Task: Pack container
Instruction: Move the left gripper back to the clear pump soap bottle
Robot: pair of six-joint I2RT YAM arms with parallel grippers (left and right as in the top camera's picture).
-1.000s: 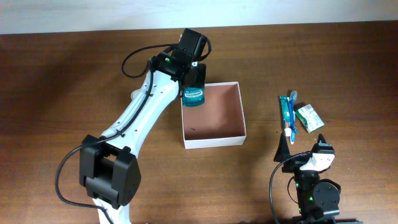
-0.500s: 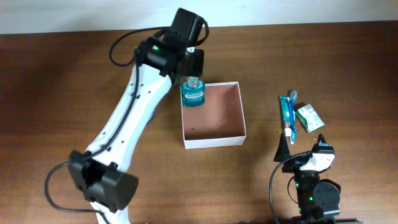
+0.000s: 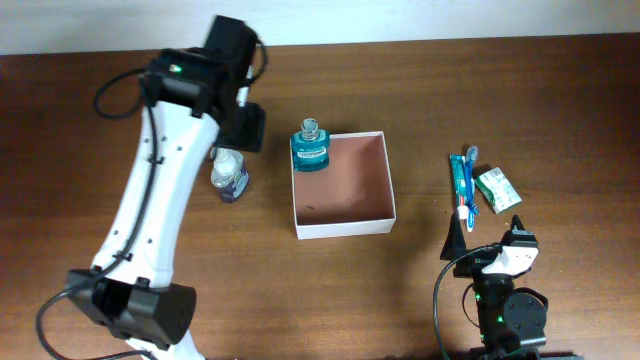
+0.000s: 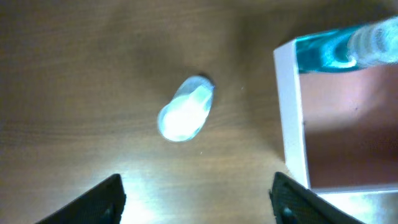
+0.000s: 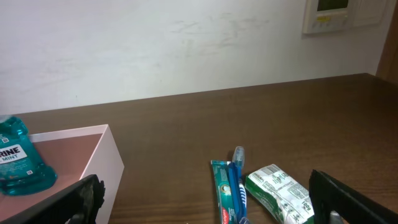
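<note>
Beyond the container (image 5: pixel 112 169), only the right wrist view shows a wall panel (image 5: pixel 333 14).

Wooden table (image 3: pixel 560 90) bears container (image 3: pixel 345 227), clear bottle (image 3: pixel 229 176), toothbrush (image 3: pixel 463 182), packet (image 3: pixel 496 188).

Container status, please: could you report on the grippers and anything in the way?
Left gripper open, empty, up near clear bottle. Right gripper open, empty. Container holds blue bottle in a corner. Nothing blocks its opening.

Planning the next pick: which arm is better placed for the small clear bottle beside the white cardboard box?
Left: left fingers hover open over the small clear bottle; right fingers sit beyond the white cardboard box.
</note>
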